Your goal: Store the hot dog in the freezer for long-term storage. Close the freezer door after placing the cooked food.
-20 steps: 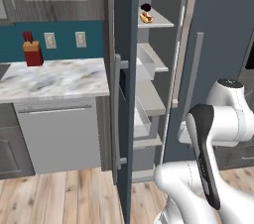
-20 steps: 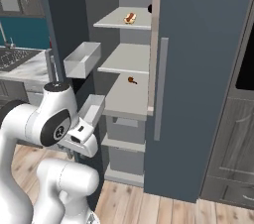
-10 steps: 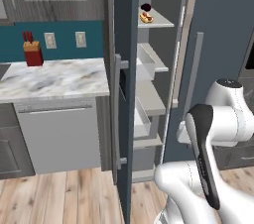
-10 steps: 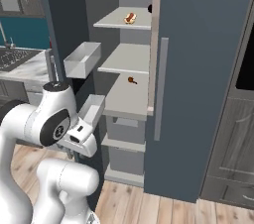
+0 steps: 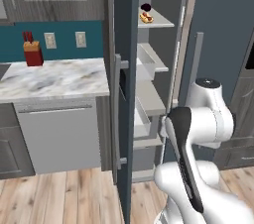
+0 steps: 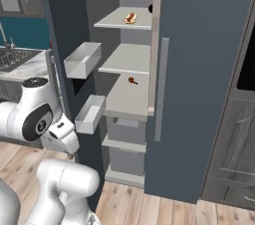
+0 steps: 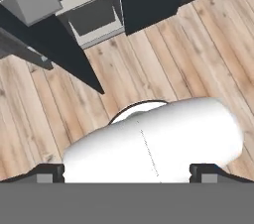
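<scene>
- Hot dog (image 5: 146, 17) sits on the upper shelf (image 6: 124, 20) of the freezer (image 6: 130, 64), near the front, with a small dark round item (image 5: 146, 7) just behind it.
- Freezer door (image 5: 125, 84) stands wide open, edge-on to the left base camera, its long grey bar handle (image 5: 118, 111) facing the marble surface (image 5: 54, 77) and its white bins (image 6: 83, 59) facing the shelves.
- From how things lie, the placing looks done and the closing of the door is what remains.
- The arm is folded low beside the door, and the hand (image 7: 126, 171) looks down at the wooden floor (image 7: 163, 54); only the two dark fingertips (image 7: 49, 171) show, set far apart, and nothing lies between them.
- As for handling, the bun would be light and soft, easy to squash, and the sausage could roll out; a gentle pinch across the middle would suit it.
- The door is the stiff, heavy piece: the bar handle or the outer face near the free edge looks like the place to push.
- One risk: the arm stands close to the door's swing.
</scene>
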Available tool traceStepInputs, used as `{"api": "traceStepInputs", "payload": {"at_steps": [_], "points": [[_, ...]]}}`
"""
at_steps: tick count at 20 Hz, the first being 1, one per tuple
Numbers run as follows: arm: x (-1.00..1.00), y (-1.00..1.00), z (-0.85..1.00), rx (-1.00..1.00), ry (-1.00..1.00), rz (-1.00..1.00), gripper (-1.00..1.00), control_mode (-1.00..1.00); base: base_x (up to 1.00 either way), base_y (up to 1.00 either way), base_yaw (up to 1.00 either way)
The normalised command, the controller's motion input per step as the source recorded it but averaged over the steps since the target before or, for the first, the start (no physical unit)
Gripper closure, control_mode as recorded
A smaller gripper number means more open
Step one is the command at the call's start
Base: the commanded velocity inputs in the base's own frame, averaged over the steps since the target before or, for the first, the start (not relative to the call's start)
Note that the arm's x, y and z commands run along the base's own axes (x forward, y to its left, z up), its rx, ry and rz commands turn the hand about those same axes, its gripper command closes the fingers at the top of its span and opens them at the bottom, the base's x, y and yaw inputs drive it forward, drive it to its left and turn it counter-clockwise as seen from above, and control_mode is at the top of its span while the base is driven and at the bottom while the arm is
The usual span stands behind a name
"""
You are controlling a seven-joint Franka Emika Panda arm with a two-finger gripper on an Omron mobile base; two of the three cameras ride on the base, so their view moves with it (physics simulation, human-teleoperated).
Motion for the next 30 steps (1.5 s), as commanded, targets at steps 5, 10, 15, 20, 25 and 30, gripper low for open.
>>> {"api": "traceStepInputs", "payload": {"at_steps": [5,10,15,20,25,30], "points": [[0.04,0.95,0.06,-0.06,-0.05,-0.38,-1.00,-1.00,0.00,0.00,0.00],[0.19,0.86,0.00,-0.08,0.00,-0.24,-1.00,-1.00,0.00,0.00,0.00],[0.42,0.36,0.00,-0.16,-0.02,-0.19,-1.00,-1.00,0.00,0.00,0.00],[0.36,0.05,0.00,-0.33,-0.06,-0.10,-1.00,-1.00,0.00,0.00,0.00],[0.34,0.03,0.00,-0.37,-0.01,-0.16,-1.00,-1.00,0.00,0.00,0.00],[0.40,0.33,0.17,-0.21,-0.04,-0.09,-1.00,-1.00,0.00,0.00,0.00]]}}
